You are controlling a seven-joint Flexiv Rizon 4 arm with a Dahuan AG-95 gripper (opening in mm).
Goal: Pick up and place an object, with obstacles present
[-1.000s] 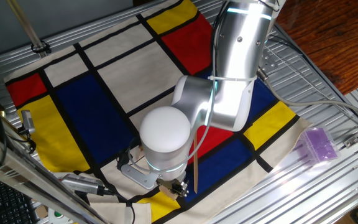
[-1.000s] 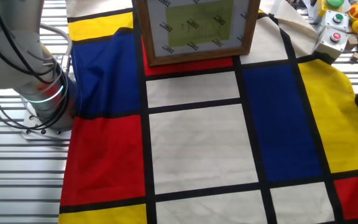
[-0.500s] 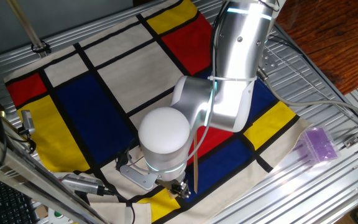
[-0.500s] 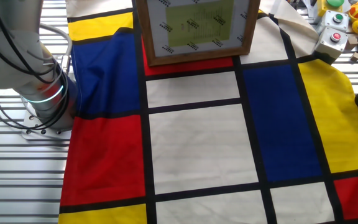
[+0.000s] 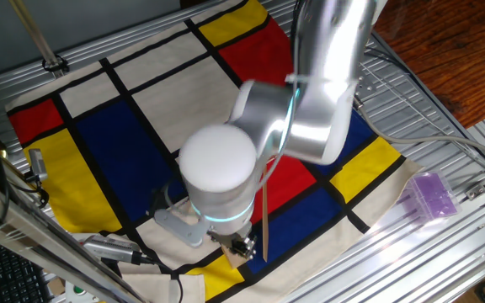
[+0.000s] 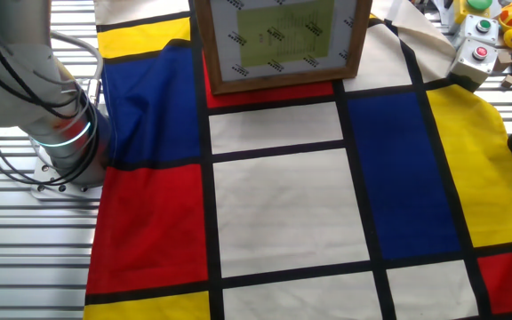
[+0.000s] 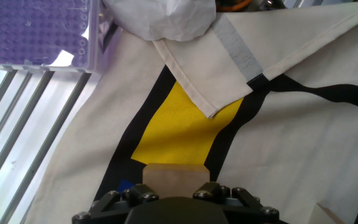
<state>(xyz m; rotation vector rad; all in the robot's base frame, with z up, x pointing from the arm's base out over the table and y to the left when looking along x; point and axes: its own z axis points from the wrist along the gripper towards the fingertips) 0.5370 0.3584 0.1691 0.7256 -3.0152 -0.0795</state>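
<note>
In the hand view the small tan wooden block (image 7: 173, 174) sits between my gripper's (image 7: 173, 190) fingers at the bottom edge, above a yellow patch of the cloth. The jaws stand closed against its two sides. In one fixed view the gripper (image 5: 241, 246) hangs low over the cloth's near edge, under the arm's white joint, and the block is visible there. The narrow wooden stick (image 5: 264, 215) lies just right of the gripper. A tan corner (image 7: 331, 213) at the lower right may be the wider plank. The other fixed view shows neither gripper nor block.
A purple translucent box (image 5: 432, 195) lies on the metal rails to the right, also in the hand view (image 7: 39, 31). A folded cloth corner (image 7: 210, 93) lies ahead of the gripper. A wood-framed board (image 6: 278, 40) stands at the far side. Cables and button boxes (image 6: 478, 53) line the edges.
The arm's white joint and elbow have shifted left and up in one fixed view and look blurred from motion. The cloth and purple box have not moved.
</note>
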